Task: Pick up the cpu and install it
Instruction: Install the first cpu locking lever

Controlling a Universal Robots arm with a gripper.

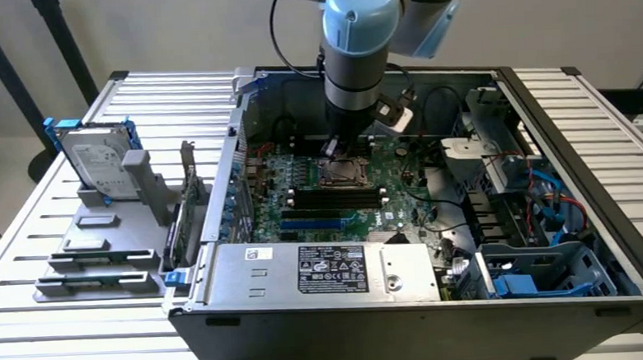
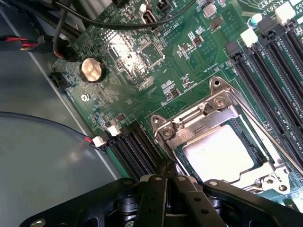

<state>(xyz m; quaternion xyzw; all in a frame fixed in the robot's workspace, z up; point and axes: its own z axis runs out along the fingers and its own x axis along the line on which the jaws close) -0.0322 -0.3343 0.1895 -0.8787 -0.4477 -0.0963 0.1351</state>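
Cpu (image 2: 218,153) sits in its socket (image 2: 265,177) — light, stiff, fragile, best held by the edges; claw (image 2: 169,177) pinched shut, empty.

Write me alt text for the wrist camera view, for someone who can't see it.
A silvery cpu sits in its metal-framed socket on a green motherboard, with the shut black gripper just beside the socket's edge. A round coin battery and black memory slots lie nearby.
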